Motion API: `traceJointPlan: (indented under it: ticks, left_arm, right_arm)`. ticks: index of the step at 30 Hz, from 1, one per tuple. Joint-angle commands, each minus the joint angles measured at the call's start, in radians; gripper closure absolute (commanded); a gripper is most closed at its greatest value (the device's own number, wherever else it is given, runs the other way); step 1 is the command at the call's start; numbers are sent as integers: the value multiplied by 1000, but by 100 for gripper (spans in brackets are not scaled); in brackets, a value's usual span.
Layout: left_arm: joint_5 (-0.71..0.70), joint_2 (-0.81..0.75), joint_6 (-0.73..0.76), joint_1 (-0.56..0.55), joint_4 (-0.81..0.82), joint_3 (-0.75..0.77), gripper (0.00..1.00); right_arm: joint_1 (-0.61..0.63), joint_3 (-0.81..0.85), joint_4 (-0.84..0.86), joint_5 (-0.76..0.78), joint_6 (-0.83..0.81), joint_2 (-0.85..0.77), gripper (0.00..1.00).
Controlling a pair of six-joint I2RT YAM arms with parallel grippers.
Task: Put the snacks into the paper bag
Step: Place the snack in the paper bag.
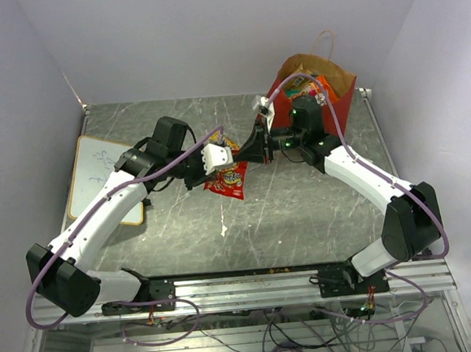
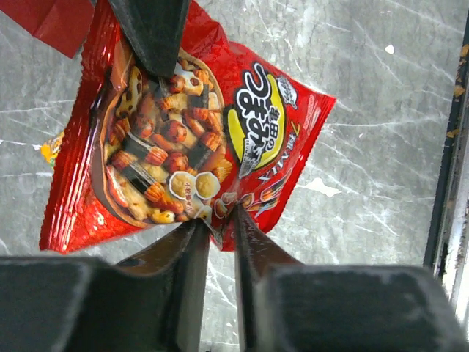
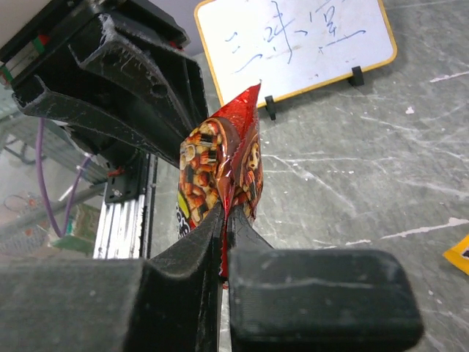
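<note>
Left gripper (image 2: 220,224) up close: fingers parted just a crack, with the lower edge of the red rice-cracker packet (image 2: 183,132) in the gap. Right gripper (image 3: 226,215) is pinched tight on the opposite edge, packet up in the air over mid-table (image 1: 304,211). The top view shows the paper bag (image 1: 281,91), 1 o'clock from the packet, with snacks (image 1: 318,85) inside. The whiteboard (image 1: 97,175) is at 9 o'clock, the left arm over the marble between.

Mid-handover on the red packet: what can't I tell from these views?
1. Left wrist view: whether the left gripper pinches the red packet or only flanks its edge; its own fingers hide the contact.
2. Top view: all that lies in the paper bag; the right arm covers part of its mouth.
3. Right wrist view: the packet's far side, behind the left gripper.
</note>
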Motion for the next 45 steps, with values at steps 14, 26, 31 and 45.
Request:
traceJointPlan:
  ticks: [14,26,31,45]
  left_arm:
    - [-61,-48,-69,-7,90,-74,30]
    - [-113,-57,-111,-8,126,-82,24]
    - [-135,-65,-127,-7,145,-86,21]
    - [-145,-86,-122,-8,139,-91,14]
  right_arm:
    - [-68,-16,-175,89,-258,-188,100]
    - [-253,123,-316,116,-334,-313,100]
    - [-309,272,-418,245,-369,-326,100]
    - [-398,608,-451,568,-438,-205,100]
